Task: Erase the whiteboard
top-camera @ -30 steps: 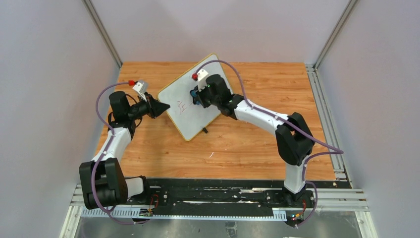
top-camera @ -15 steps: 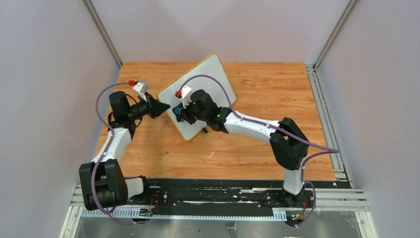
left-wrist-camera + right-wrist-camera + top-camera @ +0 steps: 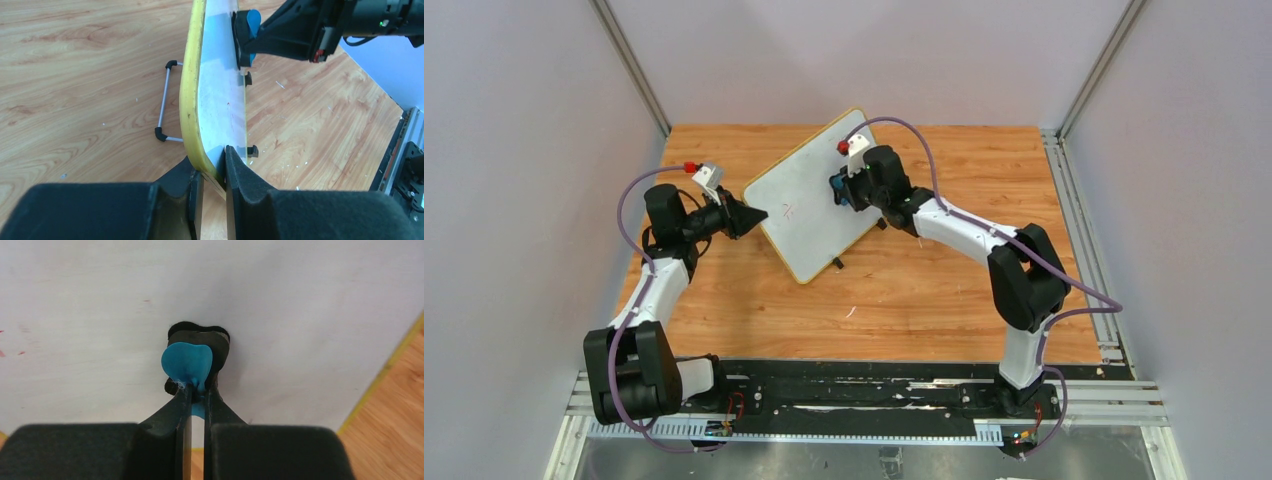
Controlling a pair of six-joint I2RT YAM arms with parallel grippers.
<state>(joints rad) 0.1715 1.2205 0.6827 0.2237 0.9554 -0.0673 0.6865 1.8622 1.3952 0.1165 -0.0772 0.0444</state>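
**On the wooden table (image 3: 944, 290), a whiteboard (image 3: 809, 195) nearly wiped clean**

At mid-table the whiteboard stands propped on its feet. The left gripper (image 3: 214, 167) is clamped on its yellow rim. The right gripper (image 3: 196, 390) pinches the blue eraser (image 3: 186, 362) flat against the face, near the middle. Only faint red specks (image 3: 788, 210) show, so probably one pass is left. Open table lies to the right, while the left gripper crowds the specked side.

White across the whiteboard (image 3: 809, 215), with yellow rim and a few faint red flecks. Bright blue on the eraser (image 3: 186, 364), black beneath. Orange-brown wood grain over the counter (image 3: 924, 290). Black on left hand (image 3: 214, 172) and right hand (image 3: 196, 392).
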